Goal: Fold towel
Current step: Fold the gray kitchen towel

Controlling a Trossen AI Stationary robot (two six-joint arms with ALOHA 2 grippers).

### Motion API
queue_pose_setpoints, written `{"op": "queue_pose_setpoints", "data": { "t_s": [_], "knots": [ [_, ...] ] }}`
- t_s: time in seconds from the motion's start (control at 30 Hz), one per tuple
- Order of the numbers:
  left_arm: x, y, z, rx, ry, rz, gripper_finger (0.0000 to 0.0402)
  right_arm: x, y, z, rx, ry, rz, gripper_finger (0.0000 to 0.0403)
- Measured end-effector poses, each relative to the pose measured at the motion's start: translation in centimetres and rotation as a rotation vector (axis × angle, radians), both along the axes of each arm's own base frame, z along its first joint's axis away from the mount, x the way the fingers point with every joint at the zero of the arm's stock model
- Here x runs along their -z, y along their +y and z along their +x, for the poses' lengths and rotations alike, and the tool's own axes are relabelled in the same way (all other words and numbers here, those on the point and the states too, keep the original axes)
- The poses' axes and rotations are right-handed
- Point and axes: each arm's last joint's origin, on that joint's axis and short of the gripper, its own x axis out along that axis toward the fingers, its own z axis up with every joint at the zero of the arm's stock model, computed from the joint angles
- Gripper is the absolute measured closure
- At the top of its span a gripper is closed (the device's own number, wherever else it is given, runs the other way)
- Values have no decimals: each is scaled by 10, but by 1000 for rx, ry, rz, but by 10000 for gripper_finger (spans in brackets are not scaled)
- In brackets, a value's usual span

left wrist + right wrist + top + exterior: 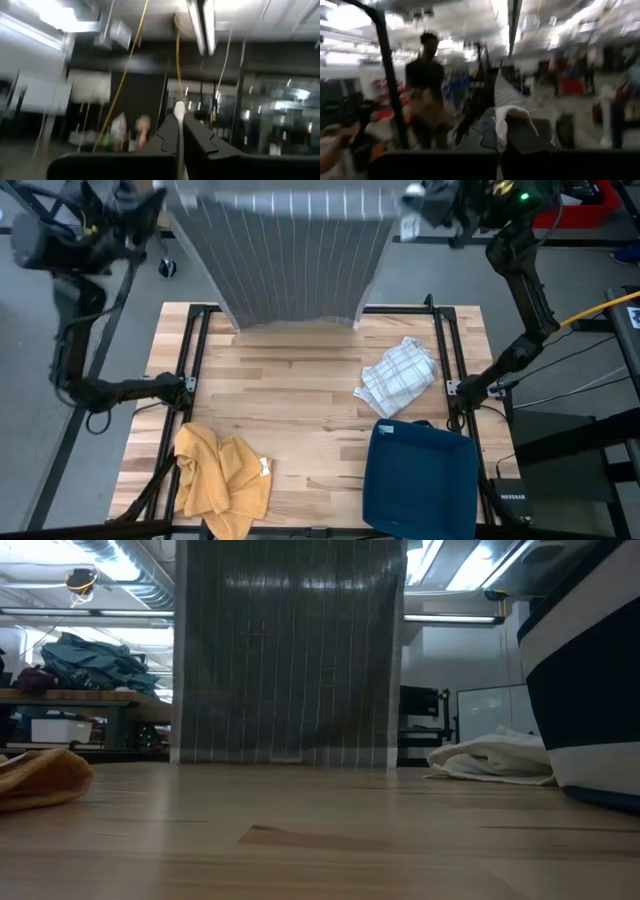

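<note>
I have the grey striped towel [290, 255] hanging top-centre, stripes vertical, lower edge at the bench [300, 380]; left gripper [150, 205] and right gripper [425, 205] jaws are clamped on its upper corners.

Top edge swallows the hanging towel's upper hem

From above, the grey striped towel [290, 250] runs off the frame's top, so where each pincer meets it goes unseen; the blue bin [420, 480] is clipped at the bottom edge, and the figure [425, 95] beyond the right wrist is a smear.
</note>
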Motion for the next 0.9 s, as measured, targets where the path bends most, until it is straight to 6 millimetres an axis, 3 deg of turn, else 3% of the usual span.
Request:
{"op": "queue_pose_setpoints", "data": {
  "t_s": [0.2, 0.47, 0.9],
  "knots": [
    [31, -45, -20, 51, 221, -169, 401, 32, 31, 17, -46, 269, 52, 402],
    [45, -94, -54, 62, 205, -242, 401, 60, 74, 43, -30, 510, 60, 402],
    [94, -126, -71, -37, 398, -589, 401, 93, 130, 63, 26, 810, 39, 402]
  ]
}}
